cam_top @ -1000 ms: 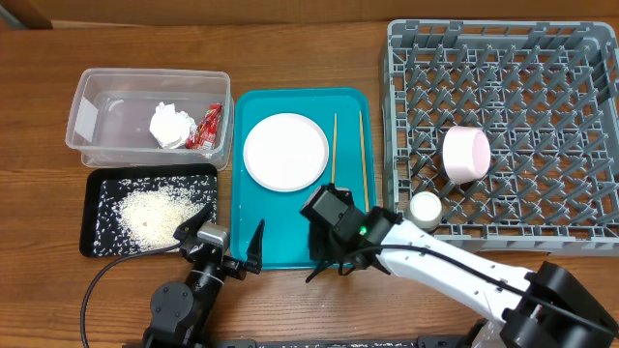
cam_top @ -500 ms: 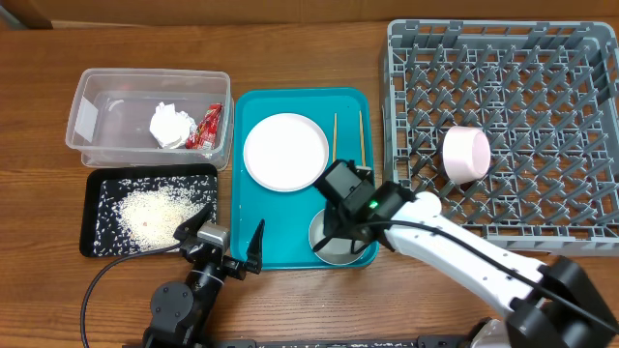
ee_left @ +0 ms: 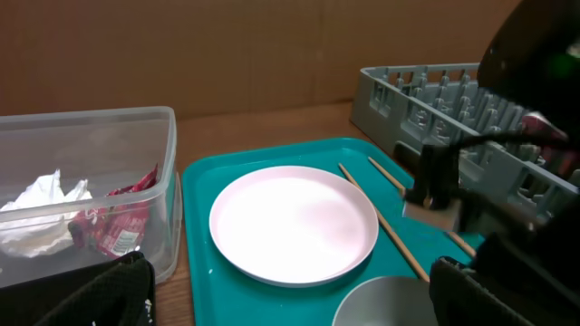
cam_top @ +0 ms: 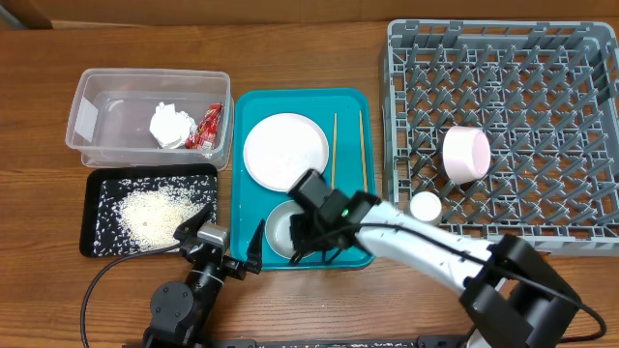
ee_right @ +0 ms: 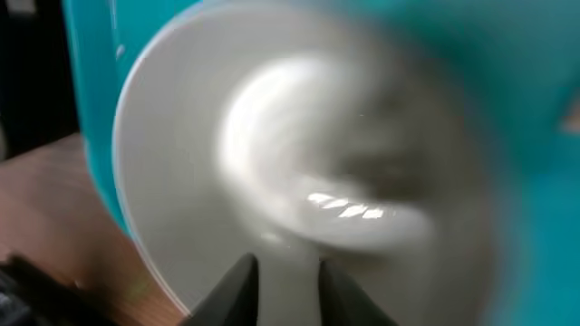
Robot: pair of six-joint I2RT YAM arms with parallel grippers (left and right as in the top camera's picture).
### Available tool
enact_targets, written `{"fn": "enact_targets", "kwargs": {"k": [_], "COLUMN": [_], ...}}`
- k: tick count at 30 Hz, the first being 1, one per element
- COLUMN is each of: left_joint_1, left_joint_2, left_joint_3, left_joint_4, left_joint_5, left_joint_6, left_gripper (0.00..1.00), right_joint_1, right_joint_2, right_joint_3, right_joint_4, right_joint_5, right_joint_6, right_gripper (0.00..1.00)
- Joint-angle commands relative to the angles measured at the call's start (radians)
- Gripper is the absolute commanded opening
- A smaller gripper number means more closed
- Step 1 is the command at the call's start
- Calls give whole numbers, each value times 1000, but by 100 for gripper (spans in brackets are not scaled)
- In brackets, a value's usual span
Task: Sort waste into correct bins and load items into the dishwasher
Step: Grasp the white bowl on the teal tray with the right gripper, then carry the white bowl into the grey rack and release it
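My right gripper [cam_top: 308, 228] is slightly open at the light grey bowl [cam_top: 282, 230] over the front of the teal tray [cam_top: 251, 106]. In the right wrist view the bowl [ee_right: 317, 172] fills the frame, blurred, with the fingertips [ee_right: 285, 276] close together over it. My left gripper [cam_top: 224, 253] is open and empty at the table's front edge. The white-pink plate [cam_top: 285, 152] and two chopsticks [cam_top: 363, 145] lie on the teal tray. The pink bowl [cam_top: 465, 155] and white cup [cam_top: 426, 206] are in the grey dish rack [cam_top: 503, 58]. The tissue [cam_top: 170, 124] and red wrapper [cam_top: 207, 128] lie in the clear tub [cam_top: 97, 92]. Rice [cam_top: 150, 213] lies on the black tray [cam_top: 97, 184].
In the left wrist view, the plate [ee_left: 294, 222], chopsticks [ee_left: 381, 217], grey bowl [ee_left: 390, 303], tub [ee_left: 91, 163] and rack [ee_left: 426, 95] show; the right arm [ee_left: 535, 172] crosses at right. The rack's left wall stands just right of the teal tray.
My right gripper has swung left along the front of the teal tray, and the grey bowl has come with it from the tray's right front to its middle front. The left arm has not moved.
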Motion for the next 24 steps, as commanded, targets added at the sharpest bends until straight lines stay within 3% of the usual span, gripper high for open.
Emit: {"fn": "enact_targets", "kwargs": {"k": [1, 4, 6, 8, 12, 20, 23, 24], "left_joint_1": [6, 6, 6, 6, 6, 6, 6, 6], "left_joint_2": [-10, -10, -10, -10, -10, -10, -10, -10], "left_joint_3": [-13, -13, -13, -13, -13, -13, -13, -13], "left_joint_4": [6, 6, 6, 6, 6, 6, 6, 6], "left_joint_5": [0, 0, 0, 0, 0, 0, 0, 0], "left_joint_6": [5, 5, 5, 5, 5, 5, 5, 5], "left_gripper": [100, 100, 100, 100, 100, 100, 100, 100], "right_joint_1": [-89, -147, -178, -194, -182, -89, -71, -68], "right_joint_2": [-89, -132, -137, -131, -94, 26, 45, 46], "right_joint_3": [88, 109, 109, 105, 67, 26, 26, 26], "right_joint_4": [-68, -119, -143, -173, -180, -157, -143, -146], "right_joint_5": [18, 18, 18, 19, 17, 7, 13, 31], "right_joint_6": [-175, -230, -230, -230, -229, -183, -149, -138], "right_gripper": [34, 47, 51, 51, 41, 36, 19, 6]}}
